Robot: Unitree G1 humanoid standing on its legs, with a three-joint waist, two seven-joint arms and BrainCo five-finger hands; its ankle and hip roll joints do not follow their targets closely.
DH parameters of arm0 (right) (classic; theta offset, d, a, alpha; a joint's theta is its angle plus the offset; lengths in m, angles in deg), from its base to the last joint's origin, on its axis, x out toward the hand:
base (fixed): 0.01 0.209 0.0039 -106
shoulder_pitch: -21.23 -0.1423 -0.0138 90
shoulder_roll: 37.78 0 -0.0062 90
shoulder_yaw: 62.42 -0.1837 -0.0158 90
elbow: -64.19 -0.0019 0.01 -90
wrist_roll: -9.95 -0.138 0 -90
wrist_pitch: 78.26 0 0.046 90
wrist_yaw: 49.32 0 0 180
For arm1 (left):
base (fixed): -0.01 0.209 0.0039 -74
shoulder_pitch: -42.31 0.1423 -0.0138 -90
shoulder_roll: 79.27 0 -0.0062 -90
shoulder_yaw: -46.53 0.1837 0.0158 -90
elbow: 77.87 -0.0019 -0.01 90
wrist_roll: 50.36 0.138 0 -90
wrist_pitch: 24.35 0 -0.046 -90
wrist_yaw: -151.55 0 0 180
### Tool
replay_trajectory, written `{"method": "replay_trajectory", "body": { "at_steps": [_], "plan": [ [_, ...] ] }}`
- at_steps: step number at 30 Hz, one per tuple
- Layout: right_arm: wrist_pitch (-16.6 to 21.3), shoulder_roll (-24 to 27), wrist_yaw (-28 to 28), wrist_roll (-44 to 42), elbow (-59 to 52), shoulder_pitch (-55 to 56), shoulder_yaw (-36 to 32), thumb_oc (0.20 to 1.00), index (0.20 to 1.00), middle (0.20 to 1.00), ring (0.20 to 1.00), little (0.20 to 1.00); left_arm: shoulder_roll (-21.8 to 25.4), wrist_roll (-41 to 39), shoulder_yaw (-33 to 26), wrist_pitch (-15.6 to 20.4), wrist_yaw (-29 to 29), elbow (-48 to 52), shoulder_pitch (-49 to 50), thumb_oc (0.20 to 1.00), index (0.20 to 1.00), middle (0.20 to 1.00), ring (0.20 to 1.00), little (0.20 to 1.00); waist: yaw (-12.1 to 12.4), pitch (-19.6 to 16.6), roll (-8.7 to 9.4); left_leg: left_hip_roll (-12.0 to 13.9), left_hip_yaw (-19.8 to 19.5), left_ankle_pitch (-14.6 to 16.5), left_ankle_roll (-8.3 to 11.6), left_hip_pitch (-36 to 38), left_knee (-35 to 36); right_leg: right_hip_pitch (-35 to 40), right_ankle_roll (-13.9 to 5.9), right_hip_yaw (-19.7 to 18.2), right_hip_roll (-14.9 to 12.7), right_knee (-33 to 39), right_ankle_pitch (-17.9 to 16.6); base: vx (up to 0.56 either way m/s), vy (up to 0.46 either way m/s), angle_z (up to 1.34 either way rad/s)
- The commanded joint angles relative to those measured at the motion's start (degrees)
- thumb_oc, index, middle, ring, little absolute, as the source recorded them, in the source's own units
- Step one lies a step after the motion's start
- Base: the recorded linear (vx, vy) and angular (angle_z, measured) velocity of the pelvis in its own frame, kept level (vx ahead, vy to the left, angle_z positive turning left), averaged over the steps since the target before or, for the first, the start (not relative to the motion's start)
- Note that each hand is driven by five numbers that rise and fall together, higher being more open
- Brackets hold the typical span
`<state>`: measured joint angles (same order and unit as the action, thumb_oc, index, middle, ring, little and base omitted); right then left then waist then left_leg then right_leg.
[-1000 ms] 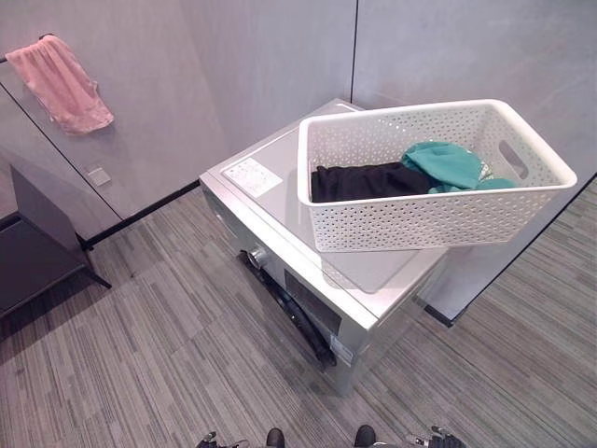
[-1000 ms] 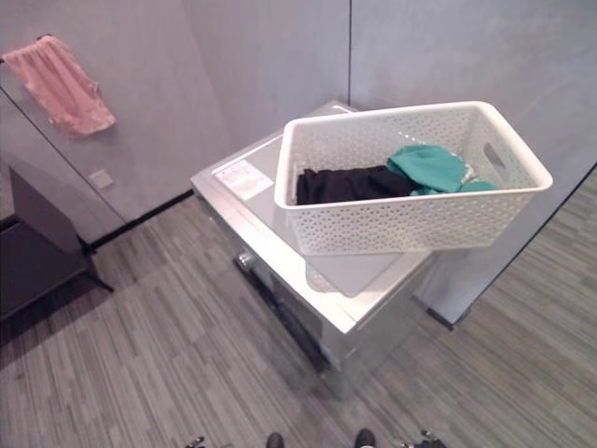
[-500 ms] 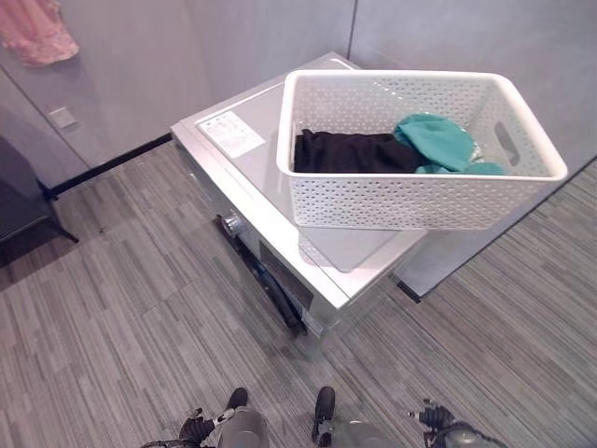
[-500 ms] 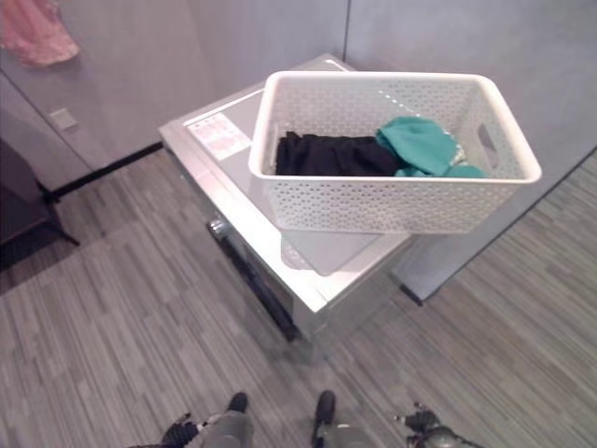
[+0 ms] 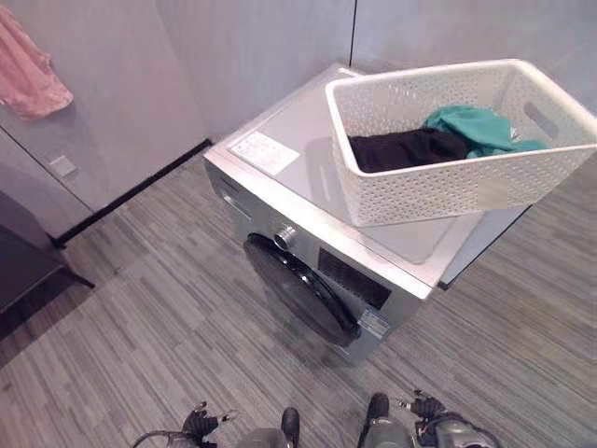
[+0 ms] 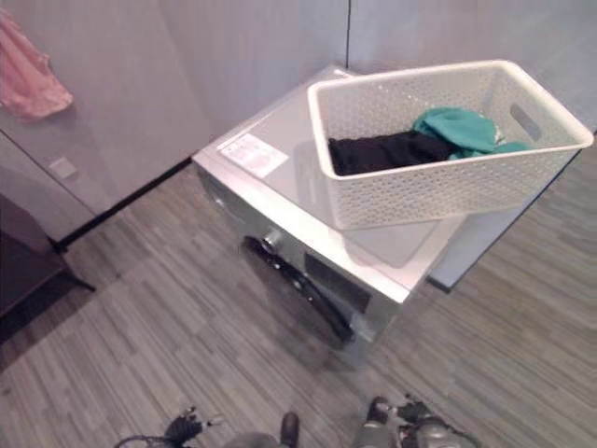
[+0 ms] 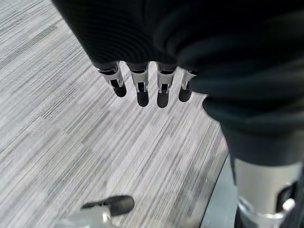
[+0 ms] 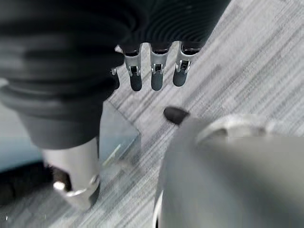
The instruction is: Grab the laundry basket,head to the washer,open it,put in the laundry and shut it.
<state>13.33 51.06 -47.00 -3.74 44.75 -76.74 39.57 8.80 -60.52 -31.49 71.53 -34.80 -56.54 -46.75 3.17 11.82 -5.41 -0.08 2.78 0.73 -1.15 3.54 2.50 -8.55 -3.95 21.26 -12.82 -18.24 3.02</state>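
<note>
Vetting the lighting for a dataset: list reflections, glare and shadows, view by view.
Left eye view: the glossy washer top mirrors the basket wall beneath it; no hard glare. Right eye view: same reflection; the dark door shows a faint sheen. Left wrist view: the left hand hangs open over evenly lit floor. Right wrist view: the right hand likewise, no glare.

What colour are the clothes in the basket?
One black garment and one teal, lying in the white basket; clearest in the left eye view.
</note>
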Motion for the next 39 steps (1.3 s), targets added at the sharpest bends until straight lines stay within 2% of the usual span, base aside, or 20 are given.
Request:
{"method": "replay_trajectory", "body": {
  "at_steps": [1,3,5,6,8,9,10,11,12,13,14,15,16,17,19,22,25,29,32,39],
  "plan": [
    [1.51,1.34,0.96,-0.48,1.69,-0.28,2.60,1.000,1.000,1.000,1.000,1.000,0.04,0.36,-0.06,0.14,0.71,-0.44,0.75,1.000,1.000,1.000,1.000,1.000,1.14,-1.49,2.57,2.46,-3.01,6.80,0.41,-0.34,-2.83,6.29,1.49,0.98,6.27,12.34,2.60,0.05,-0.038,-0.51],
    [1.69,1.36,1.16,-1.24,1.23,0.17,2.38,1.000,1.000,1.000,1.000,1.000,-0.20,-0.19,-0.20,0.16,0.62,-0.25,0.63,1.000,1.000,1.000,1.000,1.000,0.88,-1.67,3.78,1.41,-2.36,6.61,0.29,-1.34,-4.32,6.71,2.55,-1.57,7.33,14.49,1.63,-0.02,-0.053,-0.67],
    [2.04,1.37,2.12,-3.01,1.19,0.26,1.54,1.000,1.000,1.000,1.000,1.000,-0.46,-0.35,-0.10,0.20,-0.06,-0.66,-0.86,1.000,1.000,1.000,1.000,1.000,0.24,-1.17,4.99,0.99,-1.20,8.43,1.16,-4.17,-11.37,7.82,3.15,-5.12,8.25,16.52,0.92,0.01,-0.115,-0.06],
    [2.01,1.21,2.01,-3.58,1.09,0.74,1.42,1.000,1.000,1.000,1.000,1.000,-0.62,-0.50,-0.23,0.18,-0.11,-0.47,-0.92,1.000,1.000,1.000,1.000,1.000,0.14,-0.79,5.32,1.33,-0.52,9.55,1.81,-5.25,-15.57,8.87,3.64,-5.31,8.24,16.98,0.88,0.04,-0.127,0.35],
    [1.95,1.54,1.93,-4.45,0.65,1.26,1.48,1.000,1.000,1.000,1.000,1.000,-0.91,-1.53,-0.37,0.39,-0.14,0.99,-0.94,1.000,1.000,1.000,1.000,1.000,-0.03,0.66,5.39,2.70,-0.43,8.99,2.89,-9.26,-26.07,10.76,4.86,-5.60,8.74,17.99,0.87,0.01,-0.094,0.24],
    [1.81,1.96,2.04,-4.73,0.58,1.20,1.40,1.000,1.000,1.000,1.000,1.000,-1.32,-2.15,-0.37,0.55,-0.35,1.54,-1.03,1.000,1.000,1.000,1.000,1.000,0.10,1.30,5.47,3.30,-3.34,6.66,3.51,-11.61,-30.37,11.96,5.29,-6.75,9.19,19.45,0.80,0.01,-0.025,-0.07],
    [1.84,2.13,2.15,-5.10,0.80,1.39,1.03,1.000,1.000,1.000,1.000,1.000,-1.51,-2.13,-0.36,0.45,-0.36,1.68,-0.88,1.000,1.000,1.000,1.000,1.000,-0.12,1.00,5.66,4.26,-4.30,6.72,3.47,-11.69,-29.28,12.64,4.96,-7.01,9.01,20.46,0.80,0.01,0.006,-0.29],
    [1.84,2.11,2.15,-5.10,0.81,1.38,1.03,1.000,1.000,1.000,1.000,1.000,-1.49,-2.13,-0.37,0.44,-0.36,1.68,-0.89,1.000,1.000,1.000,1.000,1.000,-0.30,0.82,5.84,4.03,-4.40,6.42,3.43,-11.85,-29.00,12.46,4.93,-6.85,8.81,20.49,0.75,0.04,0.030,-0.48],
    [1.87,2.29,2.21,-5.40,1.16,1.68,0.44,1.000,1.000,1.000,1.000,1.000,-1.61,-2.10,-0.48,0.43,-0.49,1.87,-0.73,1.000,1.000,1.000,1.000,1.000,-0.40,0.59,6.10,5.82,-4.46,6.36,3.49,-10.96,-26.23,13.07,4.59,-7.25,8.37,20.88,0.93,0.11,0.107,-0.51],
    [1.83,2.61,2.15,-5.40,1.43,2.34,-0.37,1.000,1.000,1.000,1.000,1.000,-1.79,-2.13,-0.65,0.53,-0.64,1.91,-0.14,1.000,1.000,1.000,1.000,1.000,-0.41,-0.41,6.58,9.61,-4.91,3.94,3.85,-8.15,-18.00,13.13,3.99,-7.94,7.37,20.50,1.28,0.20,0.213,-0.36],
    [2.02,3.00,2.17,-5.26,1.48,2.69,-1.06,1.000,1.000,1.000,1.000,1.000,-1.83,-2.12,-0.71,0.53,-0.74,1.79,0.30,1.000,1.000,1.000,1.000,1.000,-0.69,-1.74,5.80,13.04,-7.23,0.04,4.61,-6.37,-8.14,13.00,3.45,-9.12,7.65,20.43,1.79,0.24,0.358,-0.38],
    [2.24,3.35,2.32,-5.29,0.92,3.02,-1.50,1.000,1.000,1.000,1.000,1.000,-1.94,-2.11,-0.46,0.60,-1.01,1.14,0.32,1.000,1.000,1.000,1.000,1.000,-1.17,-2.25,4.74,15.38,-8.51,-3.74,5.92,-6.16,-4.25,13.17,3.25,-10.06,7.37,19.98,2.23,0.15,0.270,-0.27],
    [2.24,3.36,2.32,-5.28,0.90,3.04,-1.51,1.000,1.000,1.000,1.000,1.000,-1.95,-2.11,-0.45,0.62,-1.01,1.12,0.32,1.000,1.000,1.000,1.000,1.000,-1.18,-2.23,4.71,15.42,-8.51,-3.80,5.95,-6.08,-4.14,13.20,3.27,-10.04,7.40,19.97,2.25,0.11,0.459,-0.20],
    [2.03,3.59,2.12,-4.21,-0.92,4.01,-1.30,1.000,1.000,1.000,1.000,1.000,-1.75,-1.37,0.28,0.58,-1.03,1.76,0.25,1.000,1.000,1.000,1.000,1.000,-2.18,-2.26,3.33,15.25,-8.68,-3.91,6.92,-6.21,-4.63,14.11,2.72,-10.15,5.74,19.15,2.76,0.05,0.293,0.00],
    [1.91,3.52,1.86,-2.94,-2.40,4.62,-0.85,1.000,1.000,1.000,1.000,1.000,-1.76,-1.22,0.32,0.55,-0.94,2.10,0.23,1.000,1.000,1.000,1.000,1.000,-2.48,-2.58,2.61,15.10,-7.80,-3.49,7.23,-5.26,-3.60,14.53,2.27,-9.93,5.14,18.97,2.57,0.07,0.303,0.01],
    [1.38,3.68,2.47,3.04,-5.37,3.80,2.40,1.000,1.000,1.000,1.000,1.000,-1.28,0.18,0.43,0.46,-1.10,1.78,-0.11,1.000,1.000,1.000,1.000,1.000,-1.69,-3.27,1.96,12.94,-8.42,-1.77,7.45,-2.47,-0.82,13.85,0.82,-10.20,3.04,19.01,0.91,0.05,0.258,0.02],
    [1.34,3.58,1.10,4.82,-12.01,3.72,5.12,1.000,1.000,1.000,1.000,1.000,-0.26,1.51,0.53,0.35,-1.18,3.13,-0.05,1.000,1.000,1.000,1.000,1.000,-1.23,-3.08,2.36,12.19,-7.07,-1.00,7.24,-1.22,-0.17,13.40,-0.11,-10.78,1.99,19.31,-0.48,-0.01,0.134,-0.12],
    [1.02,6.29,-2.36,13.30,-26.88,5.56,12.08,1.000,1.000,1.000,1.000,1.000,1.88,3.01,-1.08,-0.05,0.24,6.27,1.90,1.000,1.000,1.000,1.000,1.000,-0.17,-3.33,3.41,11.68,-4.57,-0.34,7.12,1.14,2.20,13.54,-1.77,-11.35,0.94,22.01,-2.61,-0.01,0.053,-0.33],
    [0.47,6.58,-3.74,20.23,-30.42,4.48,17.05,1.000,1.000,1.000,1.000,1.000,1.57,2.91,-2.15,-0.04,-0.41,4.13,1.68,1.000,1.000,1.000,1.000,1.000,0.49,-3.94,4.17,11.71,-4.07,0.11,7.33,1.62,2.50,14.20,-2.53,-10.67,0.79,23.24,-2.58,0.02,-0.019,-0.19],
    [1.31,6.55,-5.37,21.73,-33.54,-0.72,22.44,1.000,1.000,1.000,1.000,1.000,1.66,3.78,-0.50,0.51,-0.12,7.46,1.83,1.000,1.000,1.000,1.000,1.000,1.57,-3.31,4.77,12.34,-3.72,-0.46,7.99,0.91,2.50,15.20,-2.96,-9.09,0.80,23.24,-2.06,0.01,-0.044,0.03]
  ]
}}
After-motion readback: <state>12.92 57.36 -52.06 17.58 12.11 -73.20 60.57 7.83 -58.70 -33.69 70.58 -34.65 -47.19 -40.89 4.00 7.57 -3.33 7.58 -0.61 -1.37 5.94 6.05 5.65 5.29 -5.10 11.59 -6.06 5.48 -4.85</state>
